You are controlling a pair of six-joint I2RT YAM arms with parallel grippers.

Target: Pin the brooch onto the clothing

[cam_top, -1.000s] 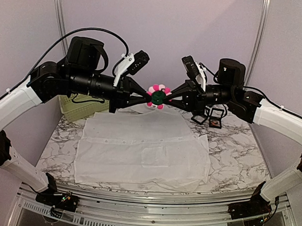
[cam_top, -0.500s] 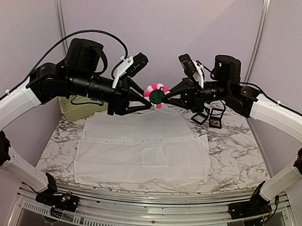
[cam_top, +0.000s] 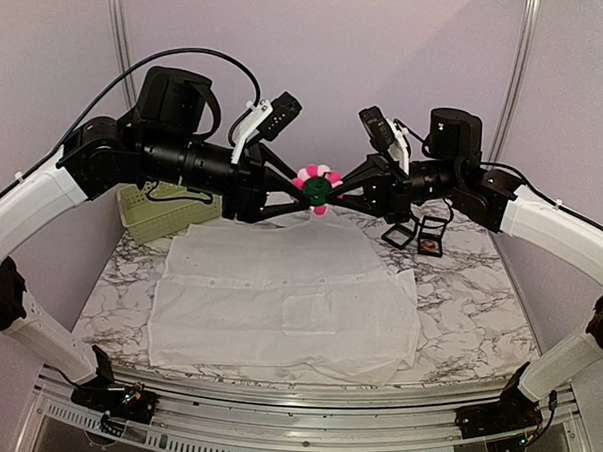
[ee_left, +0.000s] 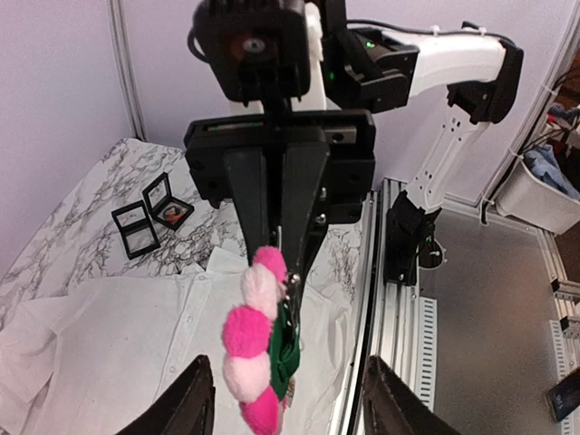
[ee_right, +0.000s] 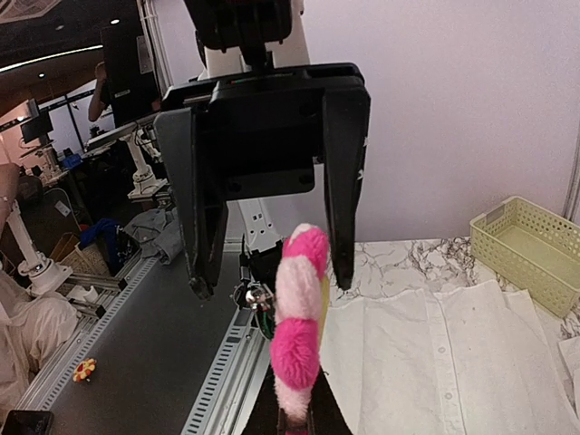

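Brooch (cam_top: pixel 317 188) high above clothing (cam_top: pixel 278 295), grasped by right claw (ee_left: pixel 281 254), inside released left claw's (ee_right: pixel 272 283) wide gap.

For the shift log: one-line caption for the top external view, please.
Above the white shirt, the right gripper holds the pom-pom brooch; the left gripper faces it open.

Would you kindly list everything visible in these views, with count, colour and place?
brooch: one, pink and white pompoms with a green centre, in mid-air above the shirt's far edge.
shirt: one, white, spread flat on the table.
basket: one, pale green, far left of the table.
small cases: two, black-framed, side by side at the table's far right.
table: one, grey-veined white marble.
left gripper: one, black, open, fingers either side of the brooch.
right gripper: one, black, shut on the brooch.
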